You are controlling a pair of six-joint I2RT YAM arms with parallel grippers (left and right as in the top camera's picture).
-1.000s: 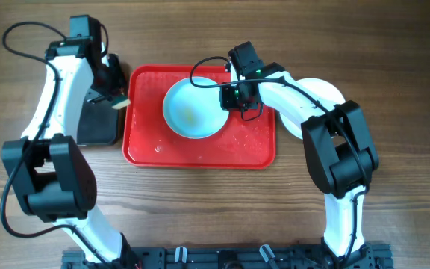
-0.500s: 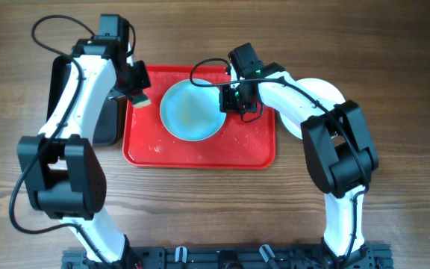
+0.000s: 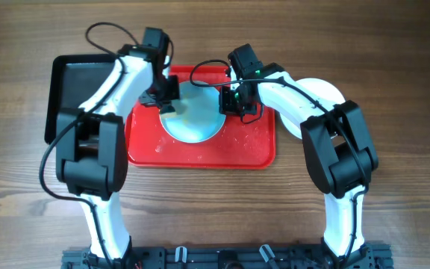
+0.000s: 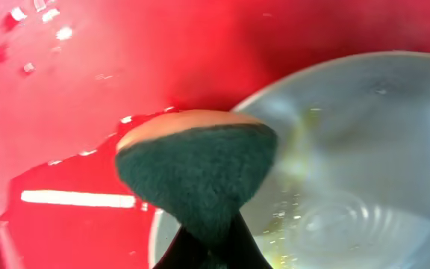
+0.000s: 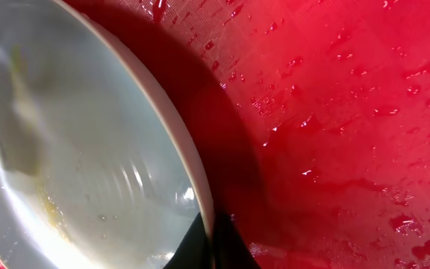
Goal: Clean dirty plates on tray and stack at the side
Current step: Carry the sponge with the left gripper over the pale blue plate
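One plate (image 3: 194,119) sits on the red tray (image 3: 252,149), tilted, with yellowish smears inside. My right gripper (image 3: 232,101) is shut on its right rim; in the right wrist view the gripper (image 5: 213,245) pinches the rim of the plate (image 5: 73,149) above the wet tray (image 5: 334,112). My left gripper (image 3: 165,101) is shut on a green sponge with a tan back (image 4: 196,175), held at the plate's left edge (image 4: 349,164) over the tray (image 4: 88,97). The left gripper (image 4: 207,243) shows only as dark fingers under the sponge. Another plate (image 3: 327,93) lies on the table right of the tray, partly hidden by the right arm.
A black rectangular bin (image 3: 73,90) stands left of the tray, touching its left edge. Water drops lie on the tray's front part (image 3: 159,148). Bare wooden table (image 3: 394,187) surrounds everything.
My left arm swung right from the black bin across the tray, carrying the sponge to the plate's left edge. The right gripper stayed put on the plate's rim.
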